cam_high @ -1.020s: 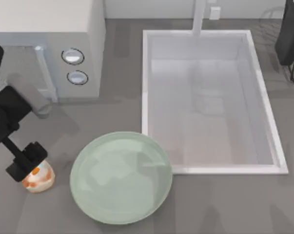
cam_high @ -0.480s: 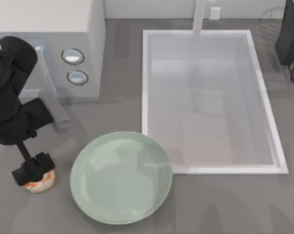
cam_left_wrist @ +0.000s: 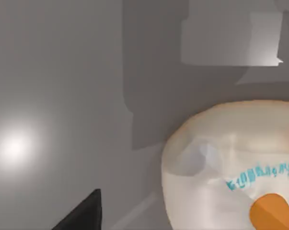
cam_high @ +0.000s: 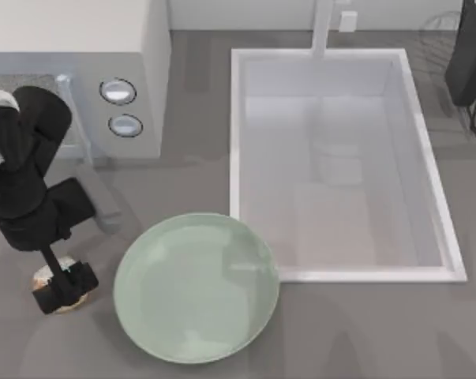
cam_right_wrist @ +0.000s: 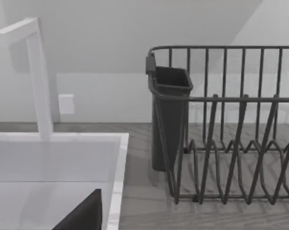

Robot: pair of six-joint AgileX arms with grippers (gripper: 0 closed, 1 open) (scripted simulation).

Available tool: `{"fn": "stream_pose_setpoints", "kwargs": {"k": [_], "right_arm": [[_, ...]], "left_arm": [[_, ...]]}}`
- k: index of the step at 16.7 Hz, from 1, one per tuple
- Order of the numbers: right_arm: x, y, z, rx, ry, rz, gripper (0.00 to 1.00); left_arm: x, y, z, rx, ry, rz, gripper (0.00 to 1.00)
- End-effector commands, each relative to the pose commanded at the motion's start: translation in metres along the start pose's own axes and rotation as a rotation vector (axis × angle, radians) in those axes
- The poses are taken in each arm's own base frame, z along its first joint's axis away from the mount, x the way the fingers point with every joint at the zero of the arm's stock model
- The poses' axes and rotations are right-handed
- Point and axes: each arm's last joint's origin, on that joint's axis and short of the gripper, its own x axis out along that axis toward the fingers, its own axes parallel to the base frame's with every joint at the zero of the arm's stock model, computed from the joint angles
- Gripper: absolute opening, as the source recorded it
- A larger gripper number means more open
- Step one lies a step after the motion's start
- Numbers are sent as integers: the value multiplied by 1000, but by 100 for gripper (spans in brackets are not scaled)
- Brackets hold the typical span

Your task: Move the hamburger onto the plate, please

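Your left gripper sits directly on top of the hamburger at the near-left part of the bench, so the relation that matters is vertical: the bun lies straight beneath the gripper, not off to any side. From above, the black gripper body covers most of it, leaving a cream crescent of bun at the left and near edges. Whether the gripper is clenched on the bun or standing released around it cannot be told.

The plate lies to the right of the hamburger, just beside it, with a narrow strip of bare bench between the two. The hamburger is roundish, so no long axis constrains the approach. My judgement is that the coming move is a short lift and a carry to the right, high enough to pass over the plate's raised rim.

The left arm is plainly the nearer; the right arm is out of the top view, off the near-right side, well apart from both items, its camera facing a dish rack and the sink.

The left wrist view supplies what the top view hides: the hamburger's glossy cream surface close up, with an orange patch and blue lettering, resting on the bench.
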Motion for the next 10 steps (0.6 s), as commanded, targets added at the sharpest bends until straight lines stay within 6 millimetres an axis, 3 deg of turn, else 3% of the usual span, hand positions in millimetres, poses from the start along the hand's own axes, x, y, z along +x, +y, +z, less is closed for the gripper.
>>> {"fn": "stream_pose_setpoints", "kwargs": {"k": [4,9,10], "right_arm": [[0,0,0,0,0,0,100],[0,0,0,0,0,0,100],[0,0,0,0,0,0,100]], "left_arm": [[36,-2,-1,0,0,1,100],[41,-3,-2,0,2,-2,100],[41,-3,-2,0,2,-2,92]]}}
